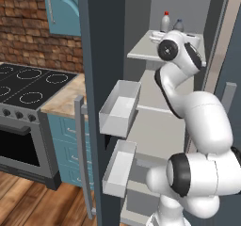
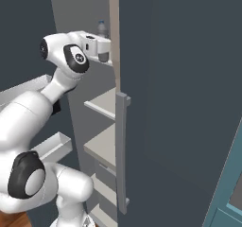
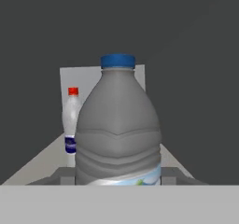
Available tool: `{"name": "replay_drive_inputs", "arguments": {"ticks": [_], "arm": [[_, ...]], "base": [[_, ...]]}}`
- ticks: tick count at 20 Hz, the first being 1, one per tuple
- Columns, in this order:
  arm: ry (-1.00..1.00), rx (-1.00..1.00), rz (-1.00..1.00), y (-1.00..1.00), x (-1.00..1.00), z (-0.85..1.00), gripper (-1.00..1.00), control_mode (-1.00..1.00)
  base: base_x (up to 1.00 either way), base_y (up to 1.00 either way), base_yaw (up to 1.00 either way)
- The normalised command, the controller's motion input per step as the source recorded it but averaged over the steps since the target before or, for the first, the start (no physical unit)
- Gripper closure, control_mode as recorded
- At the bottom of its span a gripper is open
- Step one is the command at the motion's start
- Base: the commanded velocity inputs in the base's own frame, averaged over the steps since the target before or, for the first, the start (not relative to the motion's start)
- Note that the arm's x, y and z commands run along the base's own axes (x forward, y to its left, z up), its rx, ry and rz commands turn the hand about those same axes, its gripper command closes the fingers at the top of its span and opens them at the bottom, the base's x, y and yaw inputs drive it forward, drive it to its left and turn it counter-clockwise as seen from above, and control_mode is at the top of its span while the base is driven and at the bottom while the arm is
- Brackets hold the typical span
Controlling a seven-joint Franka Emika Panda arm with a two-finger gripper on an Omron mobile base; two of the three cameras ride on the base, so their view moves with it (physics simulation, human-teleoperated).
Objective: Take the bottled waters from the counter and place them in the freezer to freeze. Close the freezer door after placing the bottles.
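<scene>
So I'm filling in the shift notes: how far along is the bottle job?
One bottle looks done: the red-capped bottle stands upright on the freezer's upper shelf. In hand: the gripper is shut on the blue-capped bottle, held upright inside the freezer, nearer the camera than the first; whether it rests on the shelf I cannot tell. Left: release it, pull the arm out, and close the freezer door, which stands open.

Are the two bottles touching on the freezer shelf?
Apart. In the left base view a strip of back wall shows between the red-capped bottle and the blue-capped bottle on the shelf.
</scene>
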Motion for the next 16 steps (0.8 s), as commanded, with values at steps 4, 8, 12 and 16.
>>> {"name": "replay_drive_inputs", "arguments": {"ticks": [4,8,12,16], "arm": [[-0.03,-0.01,0.00,-0.16,0.12,-0.17,1.00,-1.00],[-0.03,-0.02,0.00,-0.09,0.15,-0.17,1.00,-1.00],[-0.02,-0.02,0.00,-0.02,0.25,-0.03,1.00,-1.00],[0.00,-0.04,0.00,0.00,0.22,0.00,1.00,-1.00]], "base": [[0.00,0.00,0.00],[0.00,0.00,0.00],[0.00,0.00,0.00],[0.00,0.00,0.00]]}}
